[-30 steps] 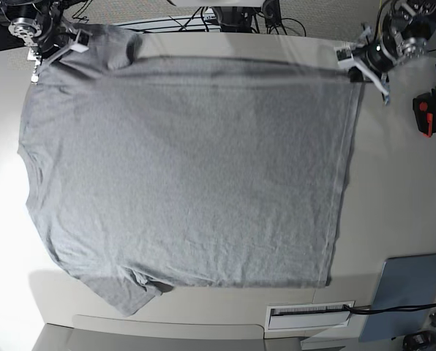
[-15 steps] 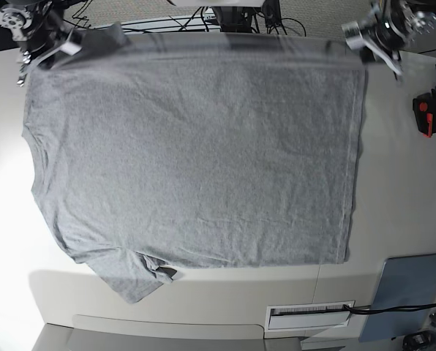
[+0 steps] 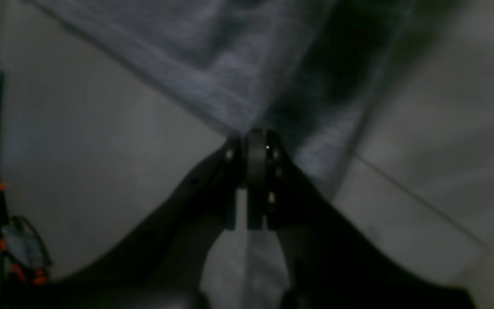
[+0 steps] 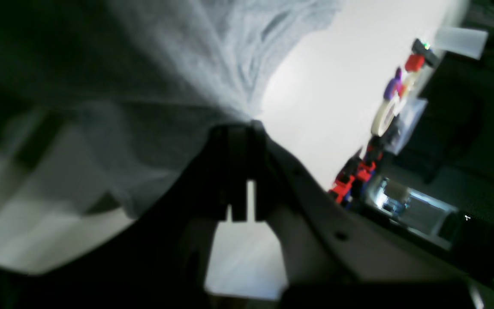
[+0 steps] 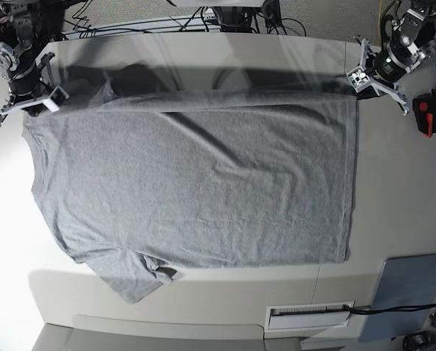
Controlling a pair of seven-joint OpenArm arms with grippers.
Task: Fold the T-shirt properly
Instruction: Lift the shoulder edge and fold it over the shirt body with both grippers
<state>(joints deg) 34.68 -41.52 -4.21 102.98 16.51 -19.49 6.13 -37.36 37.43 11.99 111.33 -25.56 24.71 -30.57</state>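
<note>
The grey T-shirt (image 5: pixel 196 183) lies spread on the table (image 5: pixel 401 197), its far edge lifted. It looks soft, light and limp, best held at corners. The left gripper (image 5: pixel 358 77) and right gripper (image 5: pixel 48 97) each pinch one.

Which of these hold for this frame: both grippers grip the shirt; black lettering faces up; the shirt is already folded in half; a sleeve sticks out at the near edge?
1. Both the left gripper and right gripper are shut on the T-shirt. True.
2. Black lettering faces up. False: the visible side is plain grey.
3. The shirt is folded in half. False: it lies spread across the table.
4. A sleeve sticks out at the near edge. True.
</note>
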